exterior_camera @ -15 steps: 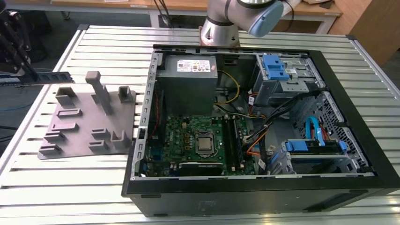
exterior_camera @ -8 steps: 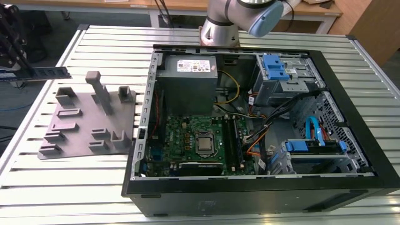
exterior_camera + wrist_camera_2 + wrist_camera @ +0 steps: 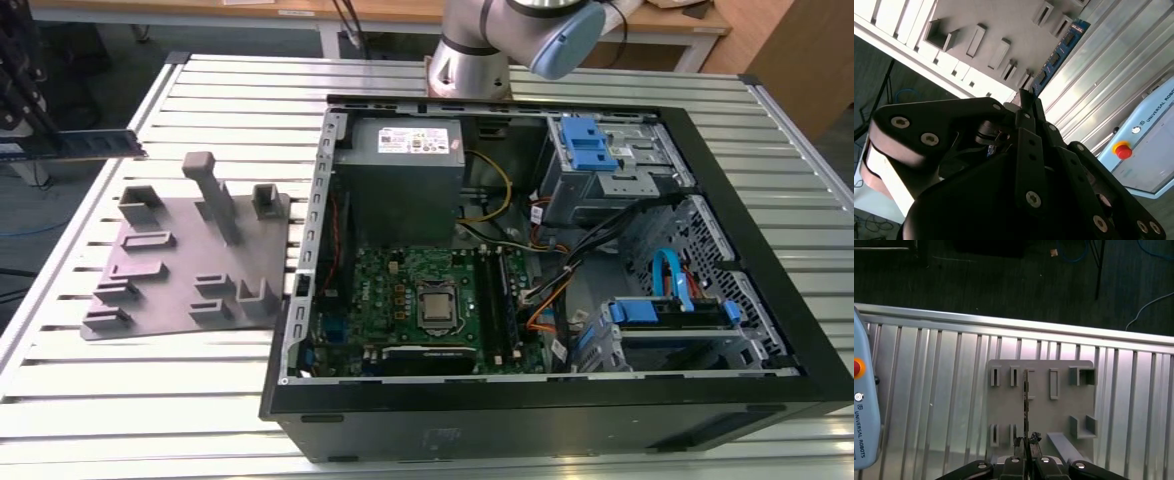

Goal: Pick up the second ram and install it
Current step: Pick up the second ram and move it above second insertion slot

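Note:
My gripper (image 3: 1026, 442) is shut on the second ram (image 3: 1026, 405), a thin dark board seen edge-on between the fingers. It hangs high above the grey plastic fixture (image 3: 1041, 412). In the second wrist view the ram (image 3: 1061, 47) runs out from the gripper (image 3: 1024, 100) as a narrow bluish-green strip with black chips. In the exterior view the ram (image 3: 87, 144) lies level at the left edge, above the table's left rim, well left of the open computer case (image 3: 534, 400). The memory slots (image 3: 505, 300) sit beside the processor on the green motherboard (image 3: 387, 285).
The fixture (image 3: 187, 260) has an upright post (image 3: 214, 195) and several small brackets. A pale blue teach pendant (image 3: 864, 405) with a red button lies on the slatted metal table (image 3: 944, 390). Inside the case are a power supply (image 3: 400, 165), loose cables and blue drive bays (image 3: 587, 145).

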`<action>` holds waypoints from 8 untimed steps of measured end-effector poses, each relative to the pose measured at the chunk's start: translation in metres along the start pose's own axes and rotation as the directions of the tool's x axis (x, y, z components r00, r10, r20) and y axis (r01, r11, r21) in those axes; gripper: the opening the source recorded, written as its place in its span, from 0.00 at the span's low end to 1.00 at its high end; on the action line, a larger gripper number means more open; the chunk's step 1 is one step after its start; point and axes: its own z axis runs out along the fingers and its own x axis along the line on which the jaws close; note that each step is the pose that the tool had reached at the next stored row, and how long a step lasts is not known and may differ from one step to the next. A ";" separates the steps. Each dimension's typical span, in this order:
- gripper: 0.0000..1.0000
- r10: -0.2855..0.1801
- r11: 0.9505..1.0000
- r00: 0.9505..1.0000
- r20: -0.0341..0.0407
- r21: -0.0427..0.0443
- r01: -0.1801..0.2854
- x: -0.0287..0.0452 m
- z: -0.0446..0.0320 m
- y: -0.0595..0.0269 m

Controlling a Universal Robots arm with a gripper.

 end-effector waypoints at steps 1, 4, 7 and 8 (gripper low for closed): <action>0.14 0.000 1.000 1.000 0.000 0.000 0.000 -0.0001 -0.0020 0.0001; 0.14 0.000 1.000 1.000 0.000 0.000 0.000 -0.0002 -0.0071 0.0003; 0.14 0.000 1.000 1.000 0.001 0.000 0.000 -0.0003 -0.0094 0.0004; 0.14 0.000 1.000 1.000 0.001 0.000 0.000 -0.0004 -0.0094 0.0003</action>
